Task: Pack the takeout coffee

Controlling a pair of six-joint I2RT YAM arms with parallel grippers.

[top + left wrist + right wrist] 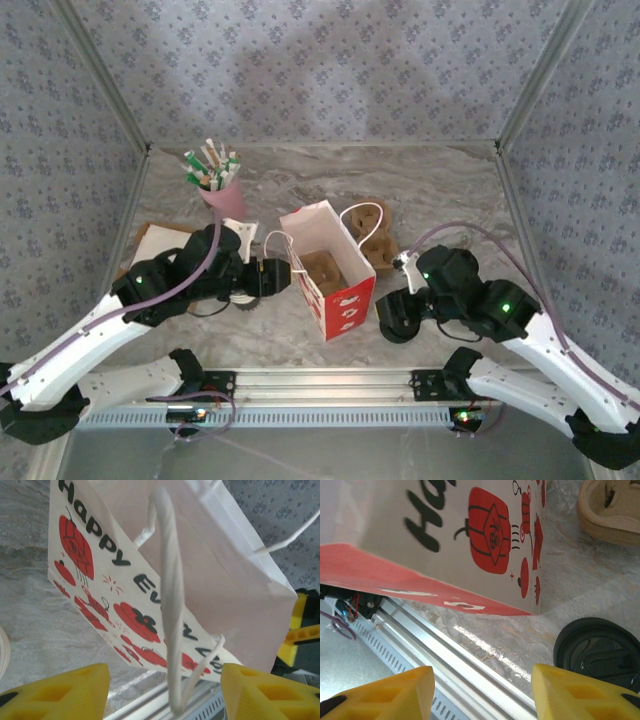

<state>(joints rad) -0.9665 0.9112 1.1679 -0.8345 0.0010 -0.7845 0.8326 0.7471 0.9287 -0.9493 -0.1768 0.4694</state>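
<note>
Though only its black lid shows, the takeout coffee point(597, 652) stands on the worktop point(560, 595) beside the paper bag point(470, 540), lid up, long axis seemingly vertical. The right gripper point(482, 680) gapes empty nearby. The left gripper point(165, 677) is spread, with the bag handle point(170, 605) between its fingers.

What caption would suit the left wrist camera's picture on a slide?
The left gripper, open, straddles the white cord handle of the red-and-white paper bag.
</note>
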